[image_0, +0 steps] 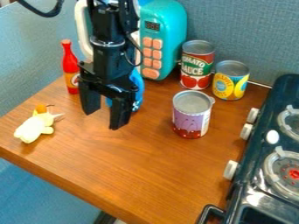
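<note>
- The scene is viewed from above at a slant, with the stove (271,120) cut off by the right edge.
- The view is faced across the table (146,168), left of the stove, towards the grey-blue wall panel (242,26) behind.
- The camera is set fairly near, so that most of the tabletop beside the stove is taken in.

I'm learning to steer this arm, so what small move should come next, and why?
Probably ease the black two-finger claw slightly back toward the shiny blue object, jaws left apart: brown wooden tabletop shows between the tips, while the object, partly hidden, shows just behind them.
</note>
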Robot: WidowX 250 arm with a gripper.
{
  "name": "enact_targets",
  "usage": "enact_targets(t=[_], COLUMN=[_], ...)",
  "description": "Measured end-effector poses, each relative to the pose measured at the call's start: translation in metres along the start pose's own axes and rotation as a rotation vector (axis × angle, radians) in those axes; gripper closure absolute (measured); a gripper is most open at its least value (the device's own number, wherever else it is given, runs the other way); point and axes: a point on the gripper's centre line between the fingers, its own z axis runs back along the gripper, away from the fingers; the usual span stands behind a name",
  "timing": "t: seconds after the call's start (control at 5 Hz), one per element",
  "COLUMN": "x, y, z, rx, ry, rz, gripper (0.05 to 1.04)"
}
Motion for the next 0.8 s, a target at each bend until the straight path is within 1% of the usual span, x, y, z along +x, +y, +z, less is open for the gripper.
enact_targets(t=[0.2,0.4,0.6,0.8], x=[0.0,0.013,0.031,0.051], y=[0.0,-0.016,-0.034,-0.041], z=[-0.007,-0.007,-0.002,0.003], rx=[-0.005,-0.023,-0.044,-0.085], ry=[0.019,-0.043,-0.13,-0.207], rz=[0.0,-0.016,-0.02,0.029], gripper=[0.083,0.082,0.083,0.082])
